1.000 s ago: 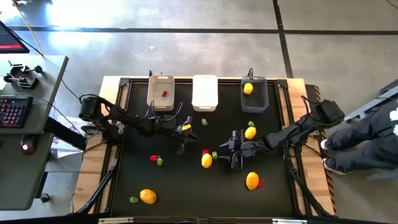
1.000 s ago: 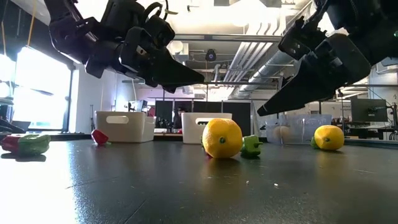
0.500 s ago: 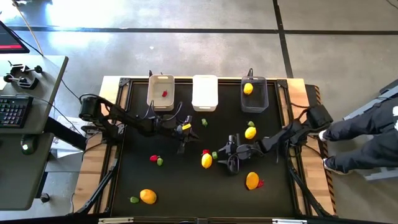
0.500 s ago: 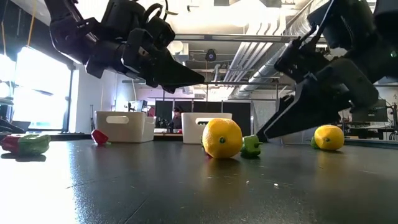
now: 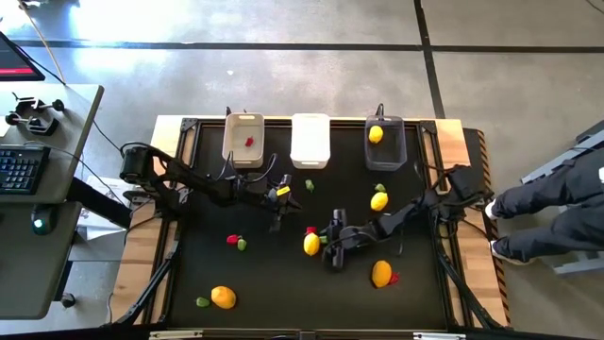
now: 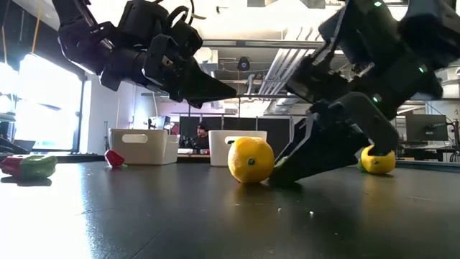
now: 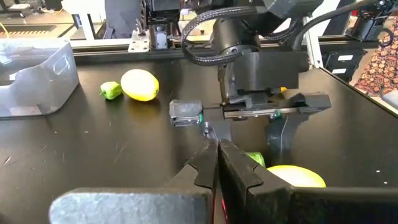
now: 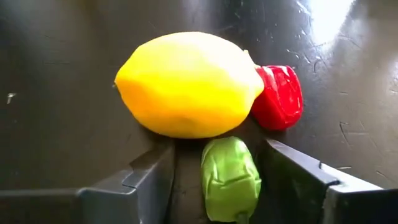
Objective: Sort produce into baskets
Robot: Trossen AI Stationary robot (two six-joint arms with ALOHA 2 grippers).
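— Straddling what, centre frame?
— Right gripper, jaws wide around green piece; touching yellow lemon, red piece beside.
— Elsewhere?
— Left gripper, left of centre, jaws closed, empty.

Closed left fingers, right gripper beyond, green piece, yellow lemon
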